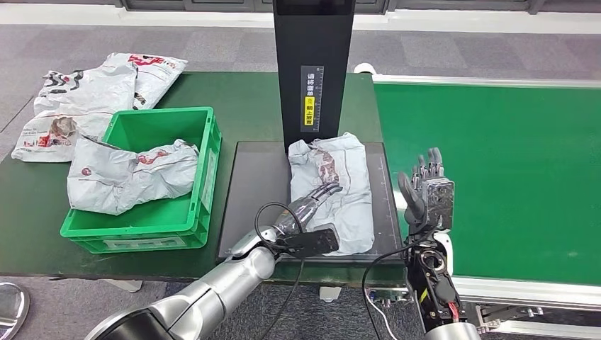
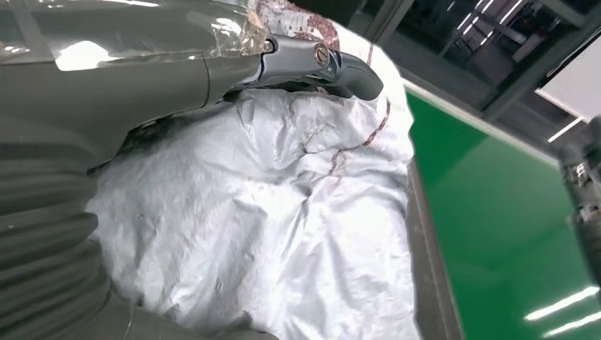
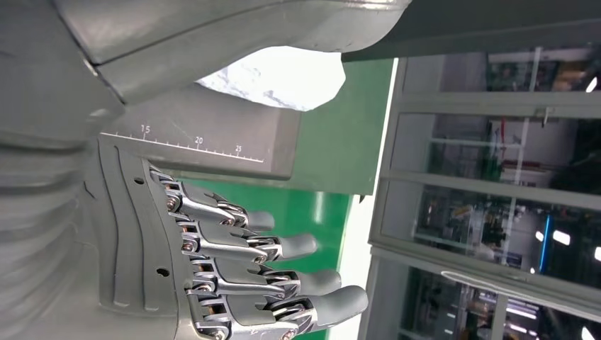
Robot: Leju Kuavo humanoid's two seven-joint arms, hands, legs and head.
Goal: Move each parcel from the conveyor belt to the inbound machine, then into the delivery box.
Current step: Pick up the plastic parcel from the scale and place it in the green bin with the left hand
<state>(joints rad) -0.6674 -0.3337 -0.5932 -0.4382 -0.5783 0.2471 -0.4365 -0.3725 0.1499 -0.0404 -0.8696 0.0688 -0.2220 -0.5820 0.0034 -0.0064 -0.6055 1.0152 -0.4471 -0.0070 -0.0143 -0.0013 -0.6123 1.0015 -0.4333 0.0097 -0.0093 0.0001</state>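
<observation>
Fingers (image 1: 327, 190) of the left hand (image 1: 312, 204) lie stretched flat along the left half of the grey parcel (image 1: 339, 190), low centre of the head view, touching the film but wrapped around nothing; whether any of it is pinched underneath I cannot tell. That parcel lies crumpled on the dark scanning plate (image 1: 255, 184) of the inbound machine, at the foot of its black post (image 1: 312, 64), with the green delivery box (image 1: 202, 205) just to the left, already carrying 1 parcel (image 1: 127, 177). The right hand (image 1: 427, 195) stands upright at the right edge of the plate, fingers apart and holding nothing, beside the green conveyor belt (image 1: 510, 170). The likely trouble is the slack, slippery film: a flat press could merely drag a wrinkle, or a thin pinch could let the bag slide out mid-carry and drop onto the green worktop (image 1: 248, 92). A low carry might also catch the near wall of the box.
</observation>
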